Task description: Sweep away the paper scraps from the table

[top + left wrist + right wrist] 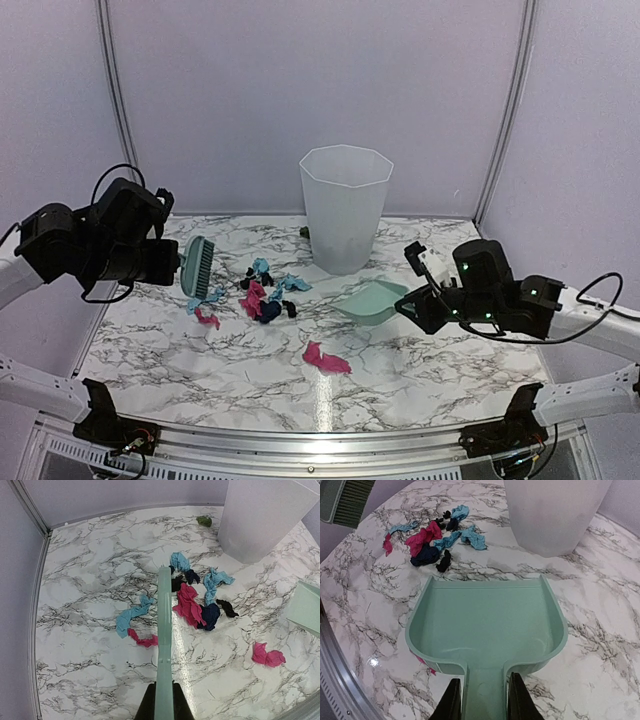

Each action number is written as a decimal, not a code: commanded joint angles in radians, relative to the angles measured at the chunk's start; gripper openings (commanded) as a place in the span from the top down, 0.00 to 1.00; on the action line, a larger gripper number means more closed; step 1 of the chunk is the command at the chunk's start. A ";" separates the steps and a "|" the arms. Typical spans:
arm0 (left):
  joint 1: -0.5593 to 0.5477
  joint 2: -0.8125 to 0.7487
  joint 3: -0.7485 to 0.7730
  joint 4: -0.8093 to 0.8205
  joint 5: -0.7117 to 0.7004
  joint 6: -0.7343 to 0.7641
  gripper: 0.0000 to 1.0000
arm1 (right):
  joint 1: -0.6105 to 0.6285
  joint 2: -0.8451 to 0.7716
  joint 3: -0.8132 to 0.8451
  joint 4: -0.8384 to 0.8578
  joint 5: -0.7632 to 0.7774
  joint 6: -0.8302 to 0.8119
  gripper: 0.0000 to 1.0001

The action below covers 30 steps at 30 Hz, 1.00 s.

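Note:
Several paper scraps (265, 295), pink, light blue and navy, lie bunched mid-table (180, 365). A blue and pink pair (203, 306) lies to their left, and a lone pink scrap (325, 358) lies nearer the front. My left gripper (170, 265) is shut on the handle of the mint-green brush (197, 267), held above the table left of the bunch. In the left wrist view the handle (164, 645) runs out from the gripper (164, 707) over the scraps (190, 605). My right gripper (485, 700) is shut on the mint-green dustpan (487, 625), which is empty and opens toward the scraps (432, 542).
A tall white bin (345, 205) stands at the back centre, just behind the dustpan (372, 300). A small green bit (203, 521) lies by the bin's left side. Walls close the back and sides. A metal rail (320, 440) runs along the front edge.

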 commanded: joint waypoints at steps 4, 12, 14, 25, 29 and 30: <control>0.040 0.132 0.083 -0.017 0.015 0.106 1.00 | 0.016 -0.076 0.057 -0.283 -0.082 0.144 1.00; 0.104 0.293 0.143 0.005 0.165 0.263 1.00 | 0.036 -0.086 0.058 -0.369 -0.138 0.244 1.00; 0.113 0.337 0.164 0.004 0.192 0.306 1.00 | 0.059 -0.079 0.054 -0.374 -0.135 0.253 1.00; 0.115 0.538 0.245 0.004 0.221 0.397 1.00 | 0.217 -0.060 0.047 -0.458 -0.074 0.278 1.00; 0.115 0.594 0.255 0.005 0.248 0.418 1.00 | 0.258 -0.055 0.029 -0.446 -0.075 0.271 1.00; 0.115 0.605 0.255 0.004 0.257 0.420 1.00 | 0.264 -0.049 0.026 -0.438 -0.068 0.269 1.00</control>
